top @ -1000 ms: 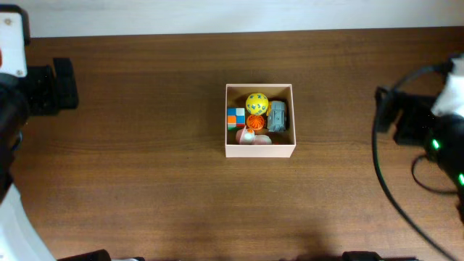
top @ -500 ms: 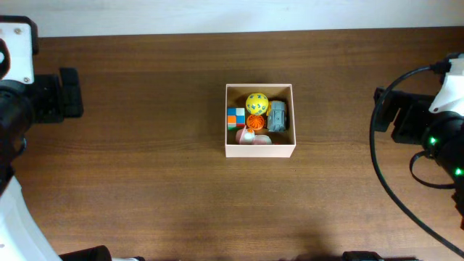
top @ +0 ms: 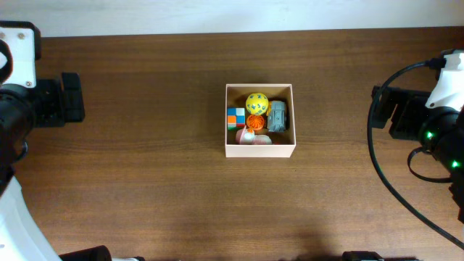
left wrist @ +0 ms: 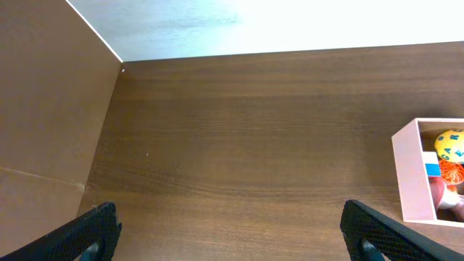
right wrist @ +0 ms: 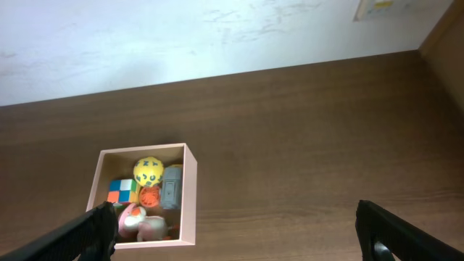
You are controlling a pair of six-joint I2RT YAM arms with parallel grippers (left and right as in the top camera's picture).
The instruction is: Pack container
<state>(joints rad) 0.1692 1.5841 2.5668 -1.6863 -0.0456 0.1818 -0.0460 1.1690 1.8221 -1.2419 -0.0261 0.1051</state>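
The near half of the counter (top: pixel 181 210) is bare wood. The container (top: pixel 259 151) stands at the middle of the counter, a little closer to the far edge than the near one and well apart from both arms. Five small toys fill it. A pink toy (top: pixel 251 136) lies against the near wall. Behind it, a coloured cube (top: pixel 235 117) is on the left, an orange ball (top: pixel 254 123) is in the centre and a grey toy (top: pixel 277 116) is along the right wall. A yellow ball (top: pixel 257 102) sits against the far wall. They are crowded together, and no toy shows on the wood outside, so the packing looks done or nearly so.

The left gripper (left wrist: pixel 243 235) hangs by the left edge and the right gripper (right wrist: pixel 245 232) by the right edge, both about level with the box. On each, the fingers (left wrist: pixel 90 232) (right wrist: pixel 406 232) are spread wide with only counter between them, holding nothing. The two wrist cameras look across the wood at the box, a stance that reads as pulled back clear of the work, not reaching.

Against the frame from a second ago, the left arm has shifted slightly inward from its edge and the right arm has moved a touch too. The container and every toy lie exactly as before.
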